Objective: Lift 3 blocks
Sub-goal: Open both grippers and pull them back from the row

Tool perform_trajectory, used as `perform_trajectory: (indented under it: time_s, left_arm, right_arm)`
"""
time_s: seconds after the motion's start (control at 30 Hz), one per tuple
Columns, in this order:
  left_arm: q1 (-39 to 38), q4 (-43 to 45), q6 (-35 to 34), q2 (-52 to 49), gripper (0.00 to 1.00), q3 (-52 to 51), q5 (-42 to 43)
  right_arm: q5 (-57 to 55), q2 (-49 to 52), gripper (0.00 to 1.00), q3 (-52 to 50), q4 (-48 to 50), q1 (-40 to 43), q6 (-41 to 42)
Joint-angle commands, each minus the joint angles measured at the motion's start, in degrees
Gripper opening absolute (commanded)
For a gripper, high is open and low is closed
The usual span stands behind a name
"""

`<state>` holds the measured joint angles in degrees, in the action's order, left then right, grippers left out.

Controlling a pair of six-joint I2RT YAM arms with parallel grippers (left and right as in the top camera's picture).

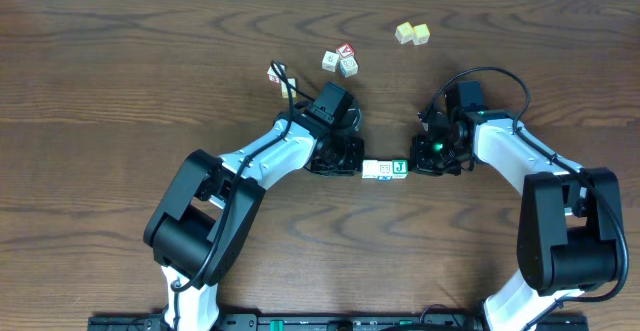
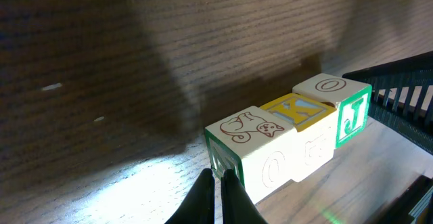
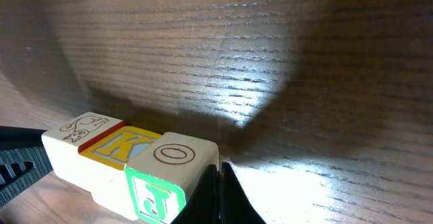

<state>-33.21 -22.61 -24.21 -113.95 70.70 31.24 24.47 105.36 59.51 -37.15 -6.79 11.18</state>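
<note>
Probably light, hard, slippy wood. Squeeze the row of blocks (image 1: 384, 169) end to end: left claw (image 2: 218, 187) at 9 o'clock, right claw (image 3: 218, 180) at 3 o'clock, both closed tight.

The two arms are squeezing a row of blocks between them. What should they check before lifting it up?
1. Three blocks touching in one straight row: ok.
2. Left gripper shut, tip against the cat block: ok.
3. Right gripper shut, tip against the J block: ok.
4. Yellow block in the middle squeezed tightly enough not to drop: cannot tell.
5. Other blocks well away from the row: ok.
</note>
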Motion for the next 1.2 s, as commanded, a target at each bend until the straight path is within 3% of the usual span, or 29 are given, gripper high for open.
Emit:
perform_trajectory:
  time_s: [0.0,0.17,0.33,0.5,0.83,1.17]
  left_arm:
    - [0.02,-0.42,-0.33,-0.17,0.07,-0.28,0.90]
    - [0.17,-0.44,-0.33,-0.15,0.07,-0.28,0.70]
    - [2.10,-0.55,-0.28,0.87,0.07,-0.28,0.20]
    - [4.11,-3.02,-0.31,1.03,0.07,-0.28,-3.32]
    - [5.66,-4.98,-0.28,1.03,0.07,-0.28,-5.40]
    - [5.66,-5.44,-0.28,1.01,0.07,-0.28,-5.38]
  right_arm:
    - [1.51,-0.33,0.01,-0.22,-0.13,-0.83,0.57]
    - [-0.87,-0.35,0.01,0.17,-0.39,-0.72,0.59]
    - [-8.98,-0.35,0.01,5.16,-6.47,0.26,0.59]
    - [-9.55,-0.37,0.01,10.51,-10.10,0.31,0.63]
    - [-8.39,-0.33,0.01,11.54,-7.65,-4.74,3.39]
    - [-18.67,-0.24,0.01,10.91,-7.21,-11.17,10.23]
